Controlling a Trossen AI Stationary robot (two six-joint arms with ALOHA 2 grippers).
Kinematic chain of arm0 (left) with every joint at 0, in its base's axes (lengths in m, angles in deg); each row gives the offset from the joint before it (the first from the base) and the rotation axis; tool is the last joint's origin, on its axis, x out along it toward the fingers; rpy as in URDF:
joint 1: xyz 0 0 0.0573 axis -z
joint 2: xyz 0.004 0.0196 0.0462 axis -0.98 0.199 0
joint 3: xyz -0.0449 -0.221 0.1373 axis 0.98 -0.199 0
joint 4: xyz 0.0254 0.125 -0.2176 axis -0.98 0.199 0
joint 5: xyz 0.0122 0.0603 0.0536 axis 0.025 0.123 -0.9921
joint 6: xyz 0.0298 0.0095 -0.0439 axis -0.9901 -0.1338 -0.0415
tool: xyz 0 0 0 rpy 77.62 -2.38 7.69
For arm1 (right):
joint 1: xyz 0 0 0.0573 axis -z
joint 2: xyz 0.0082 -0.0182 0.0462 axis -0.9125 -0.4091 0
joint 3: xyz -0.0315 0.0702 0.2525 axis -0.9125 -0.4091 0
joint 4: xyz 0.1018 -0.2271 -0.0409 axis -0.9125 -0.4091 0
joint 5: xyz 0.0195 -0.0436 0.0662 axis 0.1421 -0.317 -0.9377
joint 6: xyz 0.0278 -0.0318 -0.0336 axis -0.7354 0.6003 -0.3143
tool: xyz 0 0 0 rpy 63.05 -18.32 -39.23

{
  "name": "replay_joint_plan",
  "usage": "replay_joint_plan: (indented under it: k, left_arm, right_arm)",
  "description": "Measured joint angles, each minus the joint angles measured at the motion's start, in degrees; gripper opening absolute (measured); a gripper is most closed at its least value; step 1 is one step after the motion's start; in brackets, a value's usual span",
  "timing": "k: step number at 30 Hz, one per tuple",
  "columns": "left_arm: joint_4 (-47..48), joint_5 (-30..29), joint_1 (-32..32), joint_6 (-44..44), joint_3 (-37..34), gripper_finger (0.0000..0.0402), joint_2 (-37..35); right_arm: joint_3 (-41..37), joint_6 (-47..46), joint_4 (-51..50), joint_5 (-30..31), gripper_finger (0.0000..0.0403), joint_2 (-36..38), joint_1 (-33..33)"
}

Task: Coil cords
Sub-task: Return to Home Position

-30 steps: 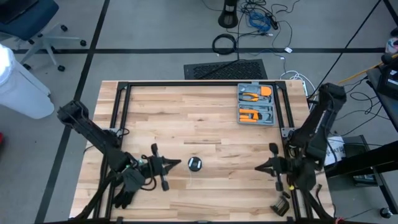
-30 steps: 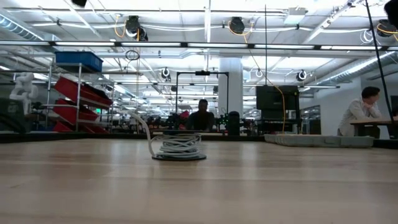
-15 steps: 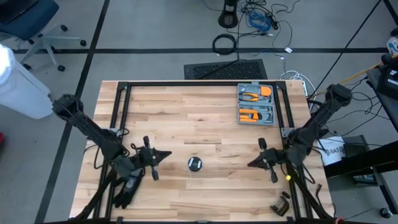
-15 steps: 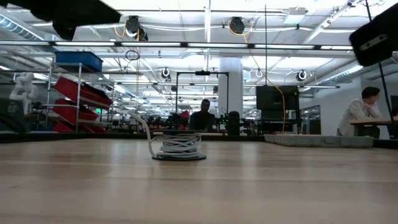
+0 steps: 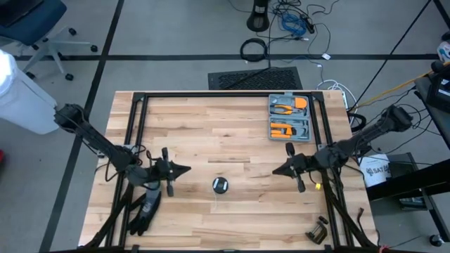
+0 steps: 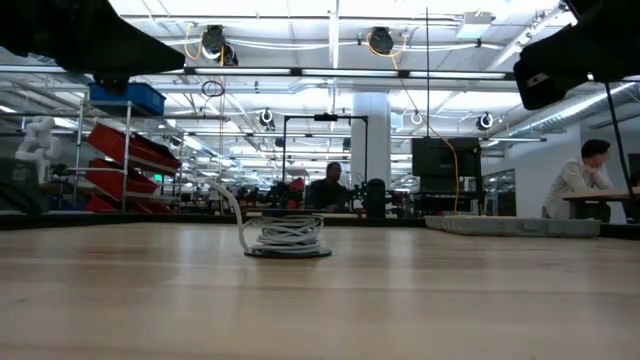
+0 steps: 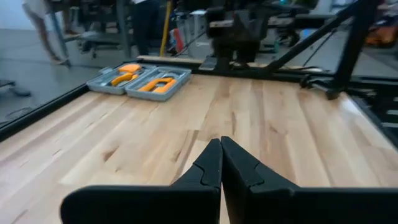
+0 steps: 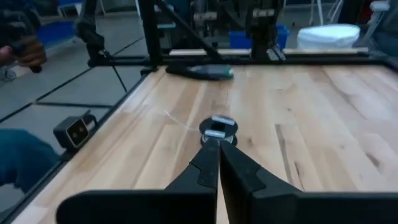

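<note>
The left arm has drawn back from the cord (image 5: 220, 185) since a second ago, and both arms' dark shapes now show at the top corners of the low view. I see the left gripper (image 5: 185, 169) and the right gripper (image 5: 275, 171) pointing at each other, each with fingers pressed together and holding nothing. Wound into a round bundle with no long axis, the cord rests on the table (image 5: 211, 130) between the two tips. It touches neither, lies nearer the left tip and sits slightly off the line joining them. From the right gripper it lies straight ahead. I judge that only retreat remains.
</note>
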Motion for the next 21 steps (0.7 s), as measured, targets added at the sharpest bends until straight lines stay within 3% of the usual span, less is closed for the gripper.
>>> replay_joint_plan:
  k: [12,21]
  left_arm:
    - [-11.0,8.5,-5.9,-4.4,-11.3,0.0004,-6.0]
    - [-9.8,20.4,-13.8,-7.0,-16.0,0.0004,-13.5]
  right_arm:
    - [-0.1,0.0,-4.7,-4.6,0.0,0.2,7.3]
    - [-6.8,-1.0,3.1,-5.9,0.0,0.7,11.4]
